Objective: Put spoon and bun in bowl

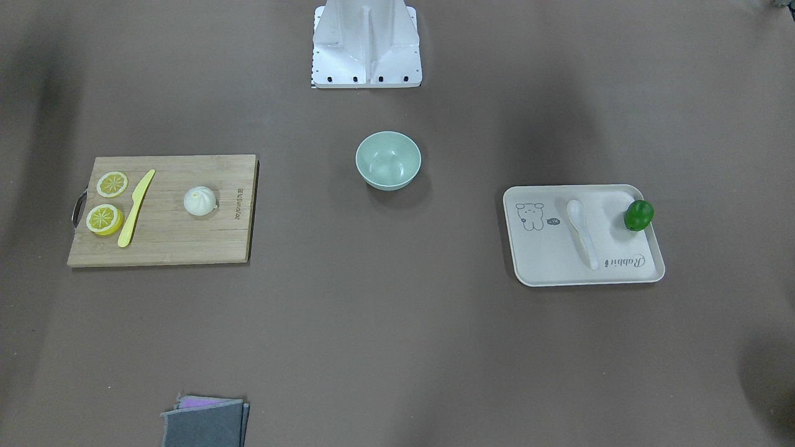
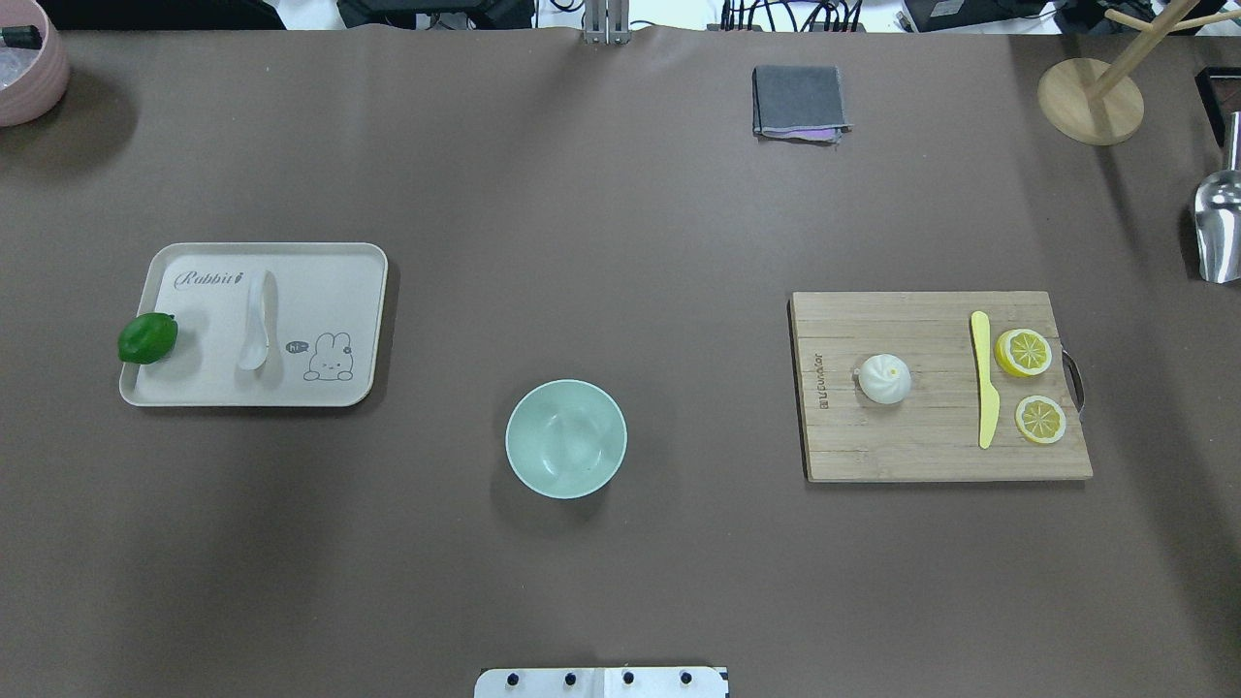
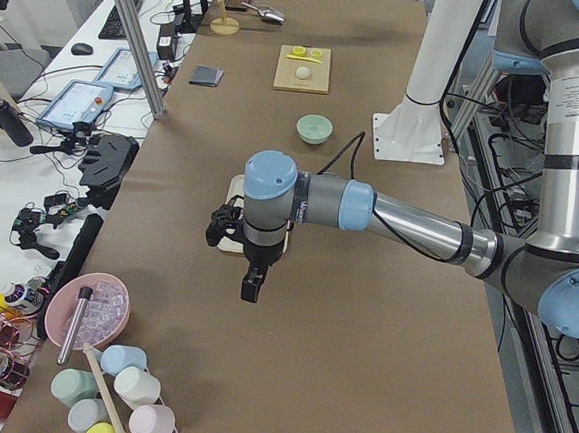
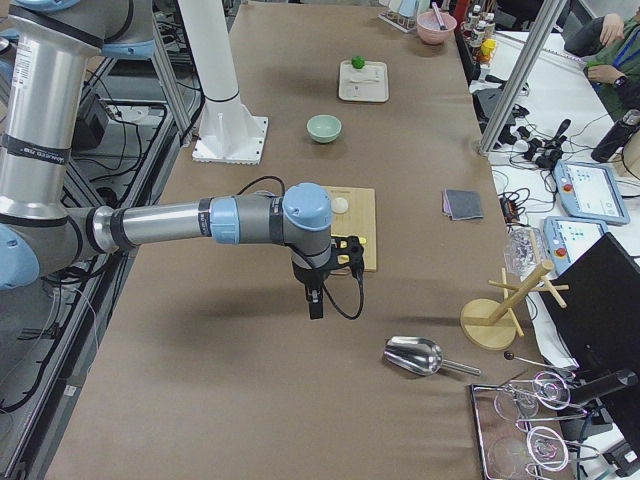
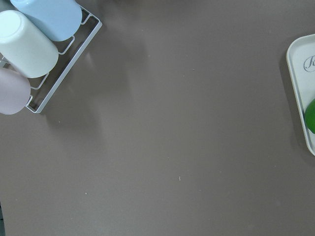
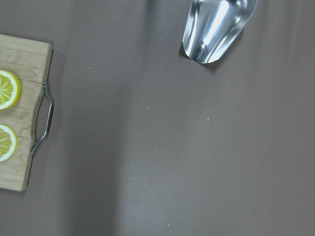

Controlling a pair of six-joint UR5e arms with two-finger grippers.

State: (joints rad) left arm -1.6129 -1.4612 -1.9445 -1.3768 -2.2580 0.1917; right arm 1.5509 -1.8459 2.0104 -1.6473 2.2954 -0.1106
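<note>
— Hazards?
— Spoon [image 2: 255, 320] lies flat on tray [image 2: 359, 291], bun [image 2: 884, 378] on cutting board [image 2: 921, 446], bowl [image 2: 566, 438] empty between; the low spoon could slip a pinch. Jaws' state on either arm: can't tell.

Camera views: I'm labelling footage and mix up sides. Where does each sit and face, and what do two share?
Front-facing: across the table, facing the robot, steeply down; base at top.
Overhead: behind the robot, looking forward-down; base at bottom.
Exterior left: robot's-left table end; left arm near.
Exterior right: opposite end; right arm near.
Left wrist: down on tray edge; no body.
Right wrist: down on cutting board, scoop; no body.
Shared: front-facing and overhead both show the bowl, mirrored.
</note>
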